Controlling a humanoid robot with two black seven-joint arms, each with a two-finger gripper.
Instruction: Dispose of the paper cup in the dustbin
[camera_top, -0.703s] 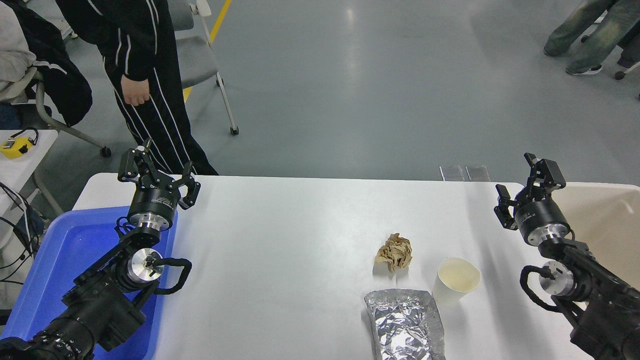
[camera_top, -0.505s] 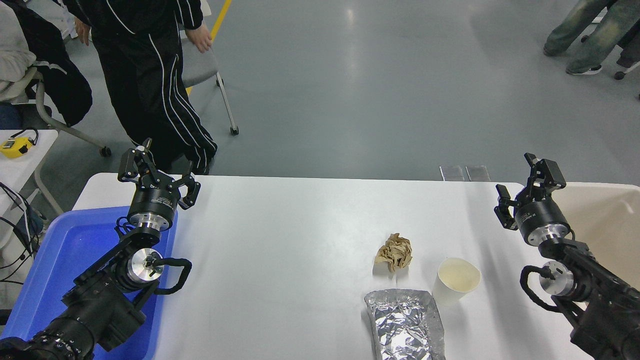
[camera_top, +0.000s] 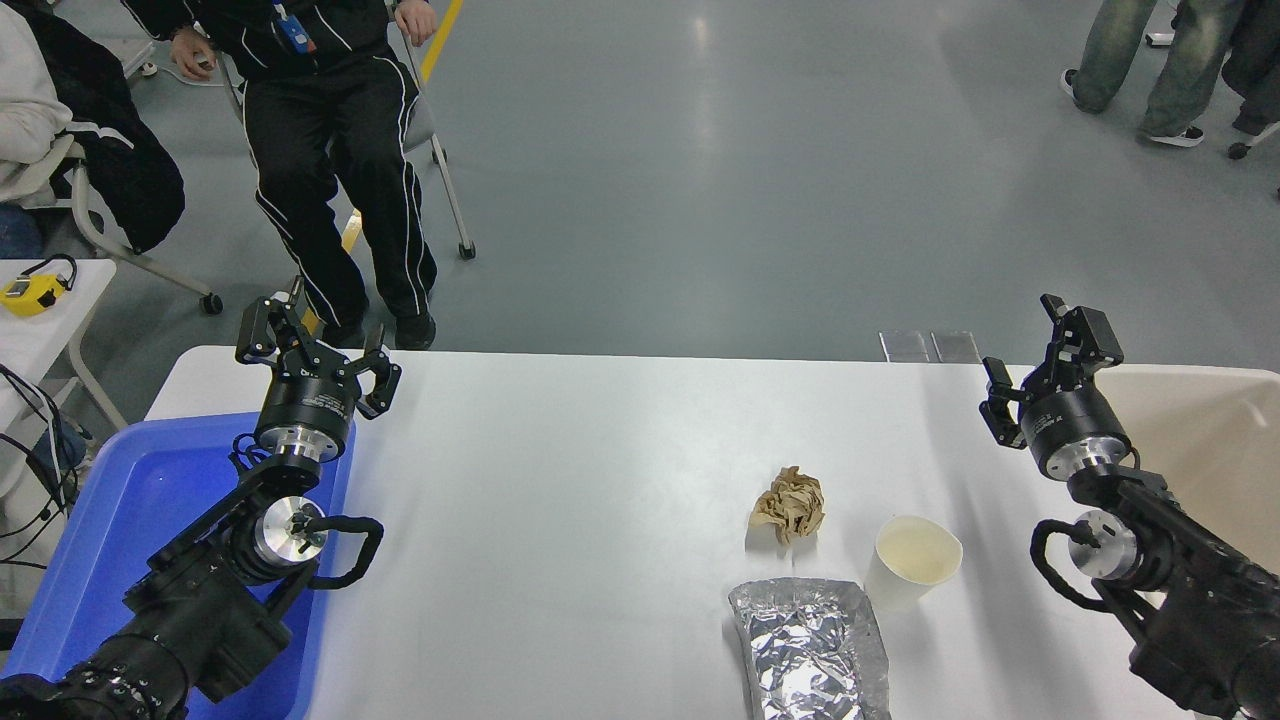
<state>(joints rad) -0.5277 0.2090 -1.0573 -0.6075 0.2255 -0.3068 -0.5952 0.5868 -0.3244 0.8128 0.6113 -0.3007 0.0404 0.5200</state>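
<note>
You are at the reach step: the right end effector (camera_top: 1040, 350) hangs spread and empty beside the dustbin (camera_top: 1215, 440). The paper cup (camera_top: 912, 562) stands upright on the bench (camera_top: 600, 480), touching the foil bag (camera_top: 810, 650). Next move calls for lowering onto the cup, clear of the paper ball (camera_top: 790, 503).

Both grippers, L (camera_top: 312, 342) & R (camera_top: 1040, 358), spread, raised.

Robot lab or workshop hall, grey painted floor (camera_top: 750, 180), white table (camera_top: 600, 450), folding chair (camera_top: 440, 180)

Two black arms (camera_top: 200, 590) with silver wrist rings, looped black cables and black fingers (camera_top: 255, 330).
</note>
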